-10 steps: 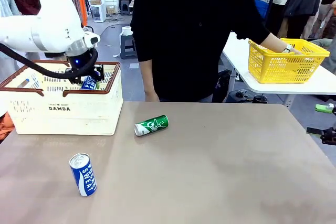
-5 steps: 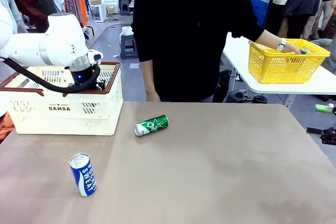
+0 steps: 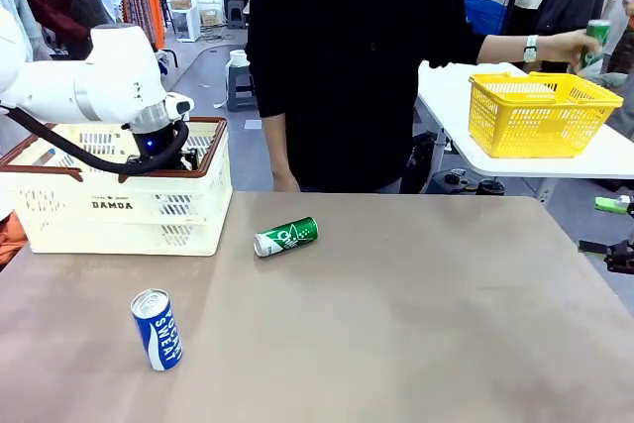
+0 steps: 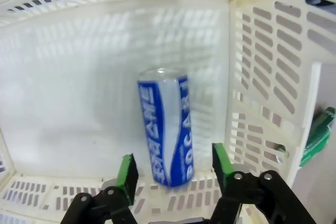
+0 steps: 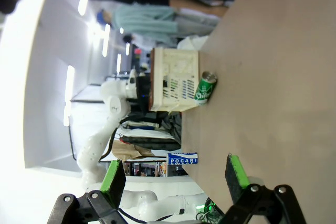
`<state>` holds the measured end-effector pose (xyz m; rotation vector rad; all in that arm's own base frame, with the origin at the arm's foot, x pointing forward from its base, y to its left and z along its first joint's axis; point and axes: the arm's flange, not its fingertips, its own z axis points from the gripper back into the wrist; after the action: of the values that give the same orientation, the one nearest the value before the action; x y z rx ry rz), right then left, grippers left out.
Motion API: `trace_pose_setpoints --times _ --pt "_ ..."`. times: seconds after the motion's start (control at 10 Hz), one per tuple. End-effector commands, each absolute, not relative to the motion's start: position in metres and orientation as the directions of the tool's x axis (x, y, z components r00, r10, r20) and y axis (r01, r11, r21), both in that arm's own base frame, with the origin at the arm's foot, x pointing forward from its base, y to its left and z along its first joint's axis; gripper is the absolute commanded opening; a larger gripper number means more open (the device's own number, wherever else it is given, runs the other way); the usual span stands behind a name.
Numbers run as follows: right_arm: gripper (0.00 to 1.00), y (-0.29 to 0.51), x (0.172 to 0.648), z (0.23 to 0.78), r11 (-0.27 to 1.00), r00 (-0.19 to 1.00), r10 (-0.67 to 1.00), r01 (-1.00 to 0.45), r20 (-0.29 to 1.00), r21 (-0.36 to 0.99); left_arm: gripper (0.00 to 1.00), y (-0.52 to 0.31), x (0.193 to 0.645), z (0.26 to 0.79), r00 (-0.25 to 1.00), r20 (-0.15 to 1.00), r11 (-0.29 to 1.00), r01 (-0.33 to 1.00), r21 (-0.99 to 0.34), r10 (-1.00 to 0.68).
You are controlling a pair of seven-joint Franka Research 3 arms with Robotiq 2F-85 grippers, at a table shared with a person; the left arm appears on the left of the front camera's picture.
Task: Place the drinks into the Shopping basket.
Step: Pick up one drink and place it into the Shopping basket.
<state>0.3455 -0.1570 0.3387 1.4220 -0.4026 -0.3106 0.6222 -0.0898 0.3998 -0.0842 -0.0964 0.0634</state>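
A blue-and-white Pocari Sweat can (image 4: pixel 165 124) rests inside the cream Shopping basket (image 3: pixel 119 207), its silver top pointing away from the camera. My left gripper (image 4: pixel 174 167) is open, its green pads (image 4: pixel 127 171) on either side of the can's near end with gaps between. In the front view the left gripper (image 3: pixel 161 149) dips below the basket's brown rim. A green can (image 3: pixel 285 236) lies on its side mid-table. Another Pocari can (image 3: pixel 157 329) stands at the front left. My right gripper (image 5: pixel 174 176) is open over the table with nothing in it.
Across the table stands a person in black, whose hand holds a green can (image 3: pixel 597 39) above a yellow mesh basket (image 3: pixel 540 114) on a white side table. The right half of the brown table (image 3: pixel 446 324) is bare.
My left gripper went down into the Shopping basket and opened off the blue can. The person's hand rose out of the yellow basket with a green can.
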Motion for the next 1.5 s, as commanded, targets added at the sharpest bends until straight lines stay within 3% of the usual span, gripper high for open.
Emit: trace_pose_setpoints --times 0.0,0.3,0.5,0.6,0.8,0.9,1.1,1.4 --pt "1.00 -0.158 0.345 0.344 0.127 0.899 -0.432 -0.013 0.067 0.992 1.00 -0.089 0.623 0.409 0.991 0.100 0.992 -0.074 -0.097 0.084" --pt "1.00 -0.158 0.345 0.344 0.127 0.899 -0.432 -0.013 0.067 0.992 1.00 -0.078 0.612 0.439 0.987 0.126 0.983 -0.078 -0.165 0.100" --pt "1.00 -0.158 0.345 0.344 0.127 0.899 -0.432 -0.013 0.067 0.992 1.00 -0.048 0.600 0.495 0.977 0.167 0.966 -0.089 -0.242 0.132" --pt "1.00 -0.158 0.345 0.344 0.127 0.899 -0.432 -0.013 0.067 0.992 1.00 -0.029 0.590 0.522 0.980 0.129 0.954 -0.113 -0.279 0.154" --pt "1.00 -0.158 0.345 0.344 0.127 0.899 -0.432 -0.013 0.067 0.992 1.00 0.011 0.551 0.562 0.997 0.023 0.883 -0.057 -0.467 0.077" --pt "1.00 -0.158 0.345 0.344 0.127 0.899 -0.432 -0.013 0.067 0.992 1.00 0.036 0.516 0.574 1.000 0.007 0.783 -0.008 -0.622 0.016" --pt "1.00 -0.158 0.345 0.344 0.127 0.899 -0.432 -0.013 0.067 0.992 1.00 0.087 0.446 0.568 0.999 0.049 0.567 0.047 -0.823 -0.013" --pt "1.00 -0.158 0.345 0.344 0.127 0.899 -0.432 -0.013 0.067 0.992 1.00 0.150 0.339 0.493 0.979 0.045 0.398 -0.040 -0.916 0.201"
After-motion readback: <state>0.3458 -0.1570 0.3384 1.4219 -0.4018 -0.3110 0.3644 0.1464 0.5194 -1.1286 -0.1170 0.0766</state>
